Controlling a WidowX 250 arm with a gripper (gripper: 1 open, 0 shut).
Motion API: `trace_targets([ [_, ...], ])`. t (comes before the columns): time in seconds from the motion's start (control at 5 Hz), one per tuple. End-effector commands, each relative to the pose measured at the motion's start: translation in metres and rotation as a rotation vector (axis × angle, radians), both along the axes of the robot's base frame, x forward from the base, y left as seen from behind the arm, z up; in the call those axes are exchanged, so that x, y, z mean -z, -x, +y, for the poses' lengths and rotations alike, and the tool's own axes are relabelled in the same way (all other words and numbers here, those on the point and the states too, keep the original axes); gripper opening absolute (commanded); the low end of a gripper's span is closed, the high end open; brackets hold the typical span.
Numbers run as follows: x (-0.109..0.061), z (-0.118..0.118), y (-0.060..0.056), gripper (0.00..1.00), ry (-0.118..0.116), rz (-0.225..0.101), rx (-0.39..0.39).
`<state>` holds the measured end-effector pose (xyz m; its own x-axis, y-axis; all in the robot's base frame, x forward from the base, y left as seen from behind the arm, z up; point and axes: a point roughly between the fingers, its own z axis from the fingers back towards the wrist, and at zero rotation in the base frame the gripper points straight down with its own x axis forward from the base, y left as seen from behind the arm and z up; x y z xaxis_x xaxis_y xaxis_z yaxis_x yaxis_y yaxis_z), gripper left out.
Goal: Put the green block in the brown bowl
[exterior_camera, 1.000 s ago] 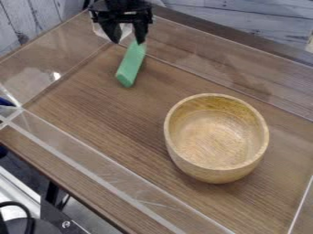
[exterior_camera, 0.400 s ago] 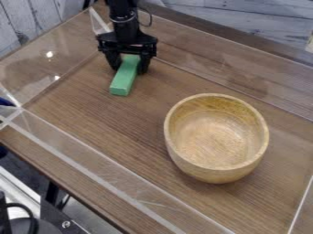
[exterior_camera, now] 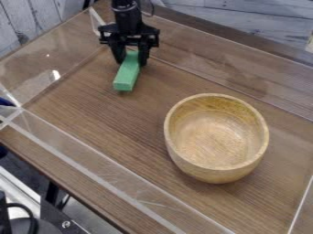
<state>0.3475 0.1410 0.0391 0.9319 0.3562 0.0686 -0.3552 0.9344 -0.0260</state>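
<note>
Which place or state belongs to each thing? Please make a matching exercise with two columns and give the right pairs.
Things:
1. green block
2. brown bowl
3. gripper
4. table

Places or states:
A. holds nothing inside
B. pointing down over one end of the block
C. held between the gripper's fingers just above the wood, left of the bowl
D. dark wood grain, bears the bowl

Pairs: 1-C, 2-A, 3-B, 4-D

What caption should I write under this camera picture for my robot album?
Robot fingers straddle the far end of the green block above the wooden table; the brown bowl sits empty nearby.
</note>
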Motion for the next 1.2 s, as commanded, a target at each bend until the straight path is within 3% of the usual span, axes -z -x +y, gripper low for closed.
trace_targets([
  [0.0,-0.022,0.005,-0.013,0.0,0.005,-0.082,0.049],
  [0.4,-0.031,-0.007,-0.001,0.0,0.026,-0.127,0.05],
  [0.8,-0.031,-0.024,0.002,0.0,0.061,-0.173,0.028],
  [1.0,-0.038,-0.027,0.003,0.0,0.056,-0.181,0.033],
])
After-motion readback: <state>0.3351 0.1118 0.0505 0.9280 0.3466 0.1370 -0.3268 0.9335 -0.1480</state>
